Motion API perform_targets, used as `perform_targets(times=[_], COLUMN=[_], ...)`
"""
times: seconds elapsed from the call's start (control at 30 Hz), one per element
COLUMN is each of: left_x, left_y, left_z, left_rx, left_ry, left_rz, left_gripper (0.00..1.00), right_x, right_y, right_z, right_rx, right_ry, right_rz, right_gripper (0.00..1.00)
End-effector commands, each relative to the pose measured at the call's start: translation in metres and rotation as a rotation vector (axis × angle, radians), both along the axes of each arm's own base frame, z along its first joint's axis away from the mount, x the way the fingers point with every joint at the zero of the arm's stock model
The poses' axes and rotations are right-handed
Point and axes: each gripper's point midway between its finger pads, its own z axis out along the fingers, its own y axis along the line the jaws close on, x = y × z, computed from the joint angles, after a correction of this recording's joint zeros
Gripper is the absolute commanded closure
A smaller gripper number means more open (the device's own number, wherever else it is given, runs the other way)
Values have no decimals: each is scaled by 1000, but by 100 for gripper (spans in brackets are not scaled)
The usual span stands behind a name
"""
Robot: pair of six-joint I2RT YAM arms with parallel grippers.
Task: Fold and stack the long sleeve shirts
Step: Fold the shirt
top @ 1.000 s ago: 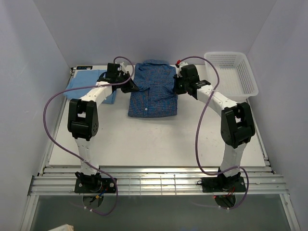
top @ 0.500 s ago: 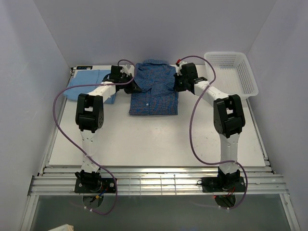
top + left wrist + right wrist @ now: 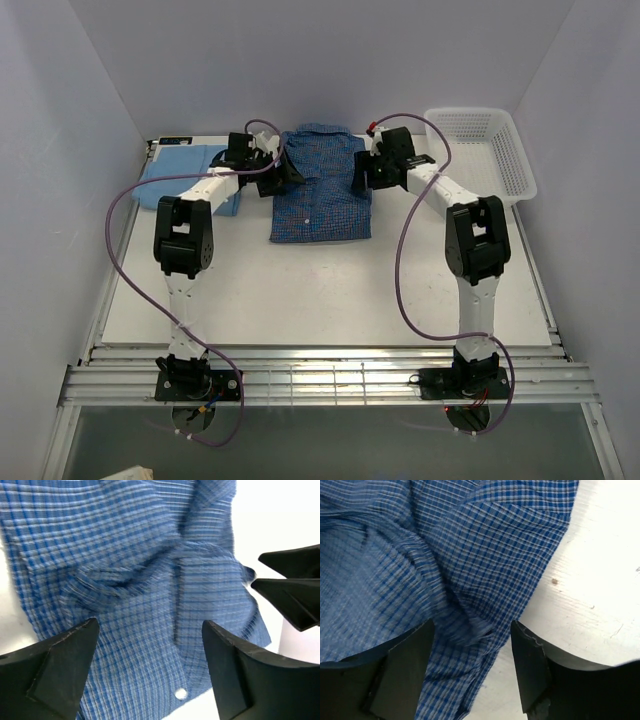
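Observation:
The dark blue checked long sleeve shirt [image 3: 320, 200] lies folded at the back middle of the table, collar to the rear. The plain light blue shirt [image 3: 185, 172] lies folded at the back left. My left gripper [image 3: 283, 172] hovers over the checked shirt's left edge, jaws wide apart above the cloth [image 3: 125, 555] and a white button [image 3: 180, 694], with nothing gripped [image 3: 150, 630]. My right gripper [image 3: 360, 172] is at the shirt's right edge, open over a rumpled fold [image 3: 470, 540], holding nothing [image 3: 472, 627]. The right gripper's black fingers [image 3: 295, 590] show in the left wrist view.
A white mesh basket [image 3: 505, 160] stands at the back right corner. White walls close in the table on three sides. Purple cables loop from both arms. Bare white tabletop [image 3: 590, 580] lies right of the checked shirt.
Both grippers were shut on the checked shirt's side edges and now stand open, the cloth released. Both arms have reached a little further back, and the shirt settled slightly rightward.

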Motion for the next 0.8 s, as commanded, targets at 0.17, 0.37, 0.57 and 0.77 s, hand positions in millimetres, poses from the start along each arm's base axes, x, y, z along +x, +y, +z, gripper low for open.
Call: perform_targets(times=[0.17, 0.37, 0.57, 0.77], left_x=[-39, -77, -109, -141], left_y=[-11, -32, -28, -13], left_z=[118, 88, 34, -22], left_rx=[-66, -128, -123, -70], left_ry=[-178, -91, 44, 197], left_rz=[-37, -70, -90, -41], left_gripper=[2, 2, 2, 2], right_x=[-71, -123, -112, -122], right_y=[42, 79, 69, 46], right_z=[122, 113, 34, -43], right_rx=[312, 554, 466, 350], right_ry=[-126, 9, 127, 272], right_rz=[272, 411, 287, 212], right_gripper=[10, 10, 10, 10])
